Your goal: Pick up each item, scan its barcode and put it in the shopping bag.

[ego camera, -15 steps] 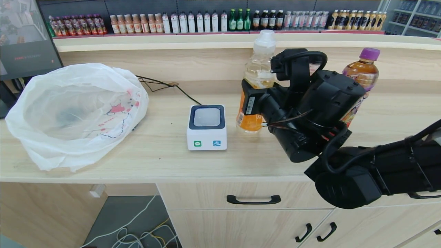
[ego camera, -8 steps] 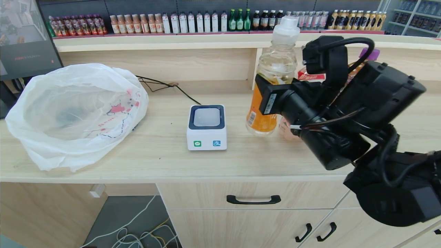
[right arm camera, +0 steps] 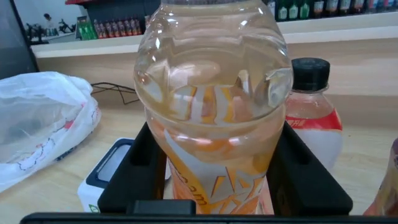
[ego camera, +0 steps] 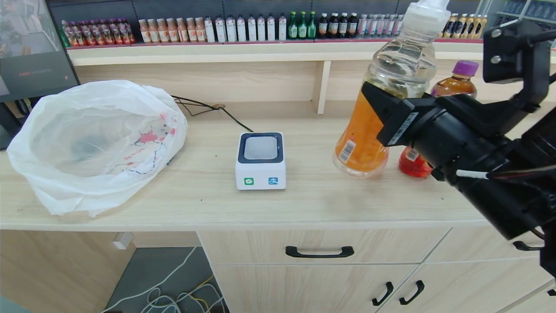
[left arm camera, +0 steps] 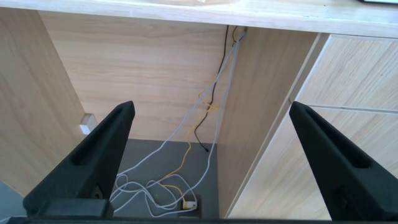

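Your right tool (ego camera: 391,114) is clenched on the orange drink bottle (ego camera: 360,130), gripping it around the middle. The bottle is near upright with its white cap up, leaning slightly, and held off the desk (ego camera: 208,200) above its right part. The barcode faces the front edge, low on the label.

The scanner (ego camera: 260,160) sits mid-desk with its window facing up, just left of the held bottle and not touching it. Its cable (ego camera: 208,106) runs off toward the back edge. The shopping bag (ego camera: 93,143) is at the left end of the desk with its mouth open upward, well apart from the scanner.

You have two more bottles near the back right corner. The purple-cap bottle (ego camera: 460,80) stands upright, and a red bottle (ego camera: 410,163) is partly hidden behind the tool.

The desk is light wood with a raised ledge along the back edge and drawers (ego camera: 319,251) with black handles under the front edge. A dark screen (ego camera: 30,48) sits at the back left corner. Behind the ledge is a store shelf (ego camera: 260,26) lined with bottles.

Your left tool (left arm camera: 210,109) is released, fingers wide apart. It's down below desk level, facing the open bay under the desk, where loose cables (left arm camera: 168,186) lie on the floor.
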`<state>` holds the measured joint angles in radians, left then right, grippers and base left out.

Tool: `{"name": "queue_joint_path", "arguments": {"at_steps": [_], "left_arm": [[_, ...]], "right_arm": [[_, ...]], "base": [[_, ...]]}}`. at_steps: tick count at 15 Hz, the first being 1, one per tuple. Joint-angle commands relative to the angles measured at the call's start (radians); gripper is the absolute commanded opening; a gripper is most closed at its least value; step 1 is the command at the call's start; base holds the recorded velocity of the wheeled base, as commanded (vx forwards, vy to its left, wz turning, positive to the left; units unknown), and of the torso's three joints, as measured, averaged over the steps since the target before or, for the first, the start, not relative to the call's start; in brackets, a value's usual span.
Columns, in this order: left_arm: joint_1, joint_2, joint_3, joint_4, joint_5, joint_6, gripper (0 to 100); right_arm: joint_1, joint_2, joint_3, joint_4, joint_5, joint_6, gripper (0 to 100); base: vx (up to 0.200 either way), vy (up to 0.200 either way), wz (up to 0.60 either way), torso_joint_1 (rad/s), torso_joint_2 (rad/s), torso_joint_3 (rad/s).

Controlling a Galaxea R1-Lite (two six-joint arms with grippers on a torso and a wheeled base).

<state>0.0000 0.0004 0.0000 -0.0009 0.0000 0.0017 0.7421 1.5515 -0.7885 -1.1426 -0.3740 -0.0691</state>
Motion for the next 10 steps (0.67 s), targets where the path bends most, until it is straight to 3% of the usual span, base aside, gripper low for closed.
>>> {"name": "queue_joint_path", "arguments": {"at_steps": [1,5,10], "left_arm": [[0.000,0.000,0.000,-0.001,0.002,0.000,100],[0.000,0.000,0.000,-0.001,0.002,0.000,100],[0.000,0.000,0.000,-0.001,0.002,0.000,100]], "right_arm": [[0.000,-0.074,0.054,0.012,0.020,0.002,0],[-0.001,-0.145,0.112,0.064,0.195,0.025,0],[-0.010,-0.215,0.164,0.096,0.363,0.167,0]], "base": [[0.000,0.000,0.00,0.000,0.00,0.000],[0.000,0.000,0.00,0.000,0.00,0.000],[0.000,0.000,0.00,0.000,0.00,0.000]]}}
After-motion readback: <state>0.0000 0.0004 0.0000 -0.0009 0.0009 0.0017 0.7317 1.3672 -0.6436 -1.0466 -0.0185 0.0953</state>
